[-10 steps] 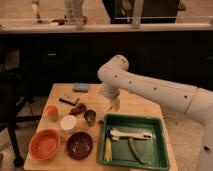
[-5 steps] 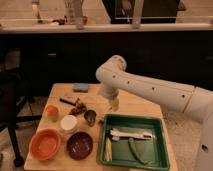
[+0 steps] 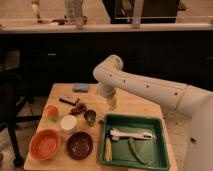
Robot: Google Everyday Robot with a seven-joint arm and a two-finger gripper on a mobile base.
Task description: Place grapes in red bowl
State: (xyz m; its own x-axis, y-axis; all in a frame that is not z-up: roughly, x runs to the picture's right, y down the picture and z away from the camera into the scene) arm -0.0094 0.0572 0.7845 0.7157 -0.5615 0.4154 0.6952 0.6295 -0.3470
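hardly anything has moved since a moment ago. the big white arm has slid just a tiny bit to the side, and all the things on the table (image 3: 142, 109) lie where they were.

the gripper (image 3: 112, 104) hangs low over the table, just behind the green tray (image 3: 161, 145) and near the small metal cup (image 3: 90, 116). i cannot tell if it is open or closed, and i see nothing in it.

the grapes (image 3: 77, 109) sit on the table between the small orange cup (image 3: 50, 111) and the metal cup, off to the side of the gripper. the red bowl (image 3: 45, 144) is at the front corner, next to the dark maroon bowl (image 3: 80, 145). it looks empty.

so i think the job has only just begun. the grapes are not picked up yet. the gripper has to reach them, grab them, carry them to the red bowl and let go.
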